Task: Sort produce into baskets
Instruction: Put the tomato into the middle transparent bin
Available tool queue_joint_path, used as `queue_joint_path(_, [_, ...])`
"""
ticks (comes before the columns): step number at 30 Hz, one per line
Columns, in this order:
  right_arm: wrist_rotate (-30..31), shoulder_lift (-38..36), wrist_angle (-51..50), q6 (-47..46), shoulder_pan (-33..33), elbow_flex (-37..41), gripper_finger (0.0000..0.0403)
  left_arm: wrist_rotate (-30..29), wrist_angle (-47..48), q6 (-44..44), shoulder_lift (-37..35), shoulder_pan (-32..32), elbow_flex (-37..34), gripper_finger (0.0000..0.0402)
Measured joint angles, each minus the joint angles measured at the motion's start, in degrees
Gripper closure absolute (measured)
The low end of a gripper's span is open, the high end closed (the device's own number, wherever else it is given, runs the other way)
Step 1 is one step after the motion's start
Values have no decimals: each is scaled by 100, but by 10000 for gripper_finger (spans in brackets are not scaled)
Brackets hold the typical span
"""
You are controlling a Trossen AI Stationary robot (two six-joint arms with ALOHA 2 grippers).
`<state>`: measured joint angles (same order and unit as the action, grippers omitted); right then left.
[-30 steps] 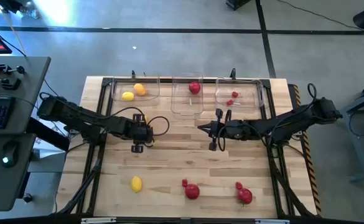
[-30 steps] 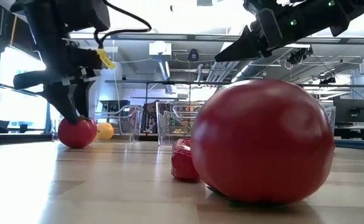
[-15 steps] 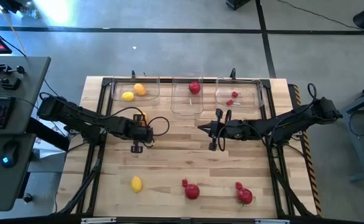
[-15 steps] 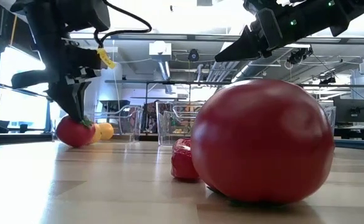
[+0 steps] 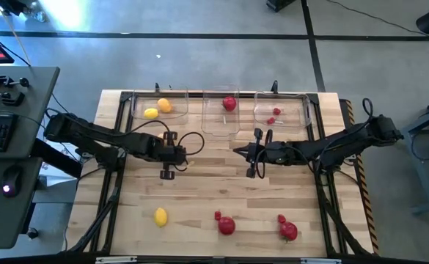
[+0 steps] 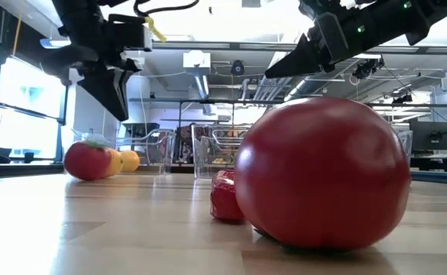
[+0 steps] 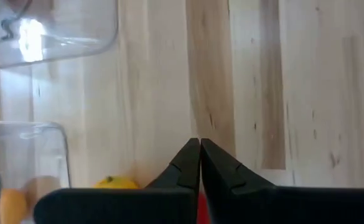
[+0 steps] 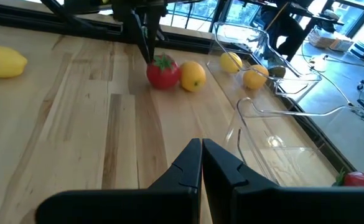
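Closest to the front edge of the table (image 5: pixel 199 192) there was a row of loose produce: a yellow lemon (image 5: pixel 160 216) on the left, then a tiny red berry (image 5: pixel 217 215) right next to a big red fruit (image 5: pixel 226 225), and further right another small berry (image 5: pixel 281 218) touching a second red fruit (image 5: pixel 289 232). In the low view that middle red fruit filled most of the shot, with the berry tucked just beside it.

Mid-table was where the arms were. The left gripper (image 5: pixel 166 173) hung above the wood with its fingers (image 7: pixel 188 163) clenched together on nothing at all. A green-topped red fruit (image 8: pixel 162 72) and an orange lemon-shaped one (image 8: pixel 193 76) sat on the table touching each other, just below and beside that gripper, and the red one wasn't being held. The right gripper (image 5: pixel 250 172) was parked over the middle of the table, fingers (image 8: pixel 191 163) also pinched closed and empty.

At the far edge sat the three clear baskets in a row: the left basket (image 5: pixel 142 112) had two yellow-orange lemons in it, the middle basket (image 5: pixel 210 125) one red fruit, and the right basket (image 5: pixel 296 114) a couple of little berries.
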<state>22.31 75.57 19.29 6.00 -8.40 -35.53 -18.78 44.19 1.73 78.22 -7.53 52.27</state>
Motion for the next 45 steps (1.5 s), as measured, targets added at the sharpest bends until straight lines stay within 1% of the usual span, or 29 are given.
queue_joint_path(3, [-3, 0, -22, 0, 0, 0, 400, -32, 241, 36, 0, 12, 0, 386])
queue_joint_path(6, [-29, 0, -26, 0, 0, 0, 400, -69, 485, -145, 2, 50, 0, 356])
queue_joint_path(10, [-110, 0, -26, 0, 0, 0, 400, 52, 964, -653, 2, 146, 0, 298])
queue_joint_path(14, [-132, 0, -24, -1, 0, 0, 400, 81, 1433, -1203, 2, 392, -2, 228])
queue_joint_path(19, [-158, 0, -24, -2, 0, 0, 400, 554, 1400, -1467, 2, 964, -2, 144])
queue_joint_path(22, [-241, 0, -24, -2, 0, 0, 400, 638, 1394, -1408, 8, 1299, -2, 114])
queue_joint_path(25, [-331, 0, -24, -2, 0, 0, 400, 929, 1422, -1365, 50, 1642, -4, 106])
queue_joint_path(29, [-369, 0, -24, -2, 0, 0, 400, 1369, 1415, -1306, 166, 2007, -4, 107])
queue_joint_path(34, [-390, 0, -48, -20, 0, 0, 400, 1670, 1363, -1251, 452, 2235, -4, 107])
queue_joint_path(40, [-392, 0, -79, -21, 0, 0, 400, 1704, 1361, -1164, 809, 2253, -4, 107])
queue_joint_path(45, [-391, 0, -90, -22, 0, 0, 400, 1674, 1367, -1120, 927, 2251, 11, 107])
